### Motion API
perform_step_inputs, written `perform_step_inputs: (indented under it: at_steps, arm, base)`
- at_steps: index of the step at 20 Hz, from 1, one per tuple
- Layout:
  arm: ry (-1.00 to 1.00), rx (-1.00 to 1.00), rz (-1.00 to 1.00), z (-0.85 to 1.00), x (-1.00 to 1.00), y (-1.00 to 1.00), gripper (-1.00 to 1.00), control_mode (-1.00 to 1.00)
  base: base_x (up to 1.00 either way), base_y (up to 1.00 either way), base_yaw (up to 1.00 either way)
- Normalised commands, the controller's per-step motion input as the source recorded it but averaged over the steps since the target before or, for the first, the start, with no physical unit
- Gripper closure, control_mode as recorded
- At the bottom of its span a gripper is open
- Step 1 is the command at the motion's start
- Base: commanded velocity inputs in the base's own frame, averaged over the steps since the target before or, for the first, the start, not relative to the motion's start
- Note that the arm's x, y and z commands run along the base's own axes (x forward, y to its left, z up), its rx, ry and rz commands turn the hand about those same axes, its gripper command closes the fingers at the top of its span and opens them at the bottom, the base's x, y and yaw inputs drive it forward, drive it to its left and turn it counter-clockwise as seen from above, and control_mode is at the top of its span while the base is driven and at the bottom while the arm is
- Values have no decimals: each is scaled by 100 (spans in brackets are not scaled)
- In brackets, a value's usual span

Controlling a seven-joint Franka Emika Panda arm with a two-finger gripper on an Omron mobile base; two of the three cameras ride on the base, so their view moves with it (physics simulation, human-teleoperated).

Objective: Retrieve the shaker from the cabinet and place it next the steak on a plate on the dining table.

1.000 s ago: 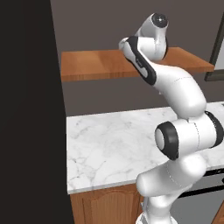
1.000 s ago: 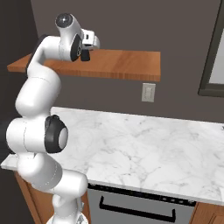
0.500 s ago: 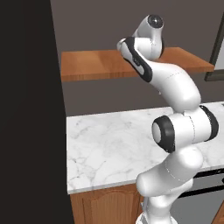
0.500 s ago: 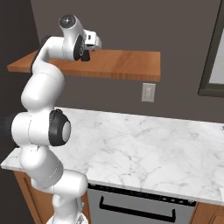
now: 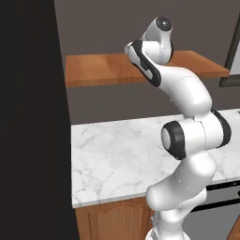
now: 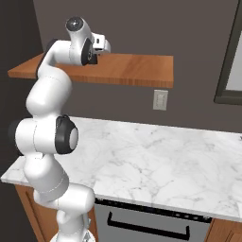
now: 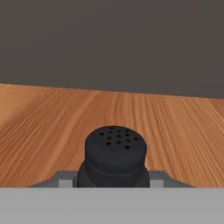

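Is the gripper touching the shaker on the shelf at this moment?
Cannot tell. In the hand view the shaker stands on the cabinet board right at the gripper, but the fingertips are very close to its sides near the view's bottom, so neither contact nor gap shows plainly.

The lower body of the small black cylindrical shaker with a perforated top (image 7: 114, 159) was cut off at the bottom of the hand view. The two-finger gripper (image 6: 96, 49) was largely hidden behind the white arm in both base views, so the stance of its jaws could not be told.
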Motion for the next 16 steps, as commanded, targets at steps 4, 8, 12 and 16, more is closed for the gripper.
perform_step_inputs:
  at_steps: [4,8,12,16]
  arm:
    - [0,0,0,0,0,0,100,-100]
    - [-4,0,7,-6,-26,0,100,-100]
    - [-10,0,20,-4,-80,0,100,-100]
    - [-15,0,20,0,-98,-7,100,-100]
  base:
    - [0,0,0]
    - [0,0,0]
    - [0,0,0]
    - [0,0,0]
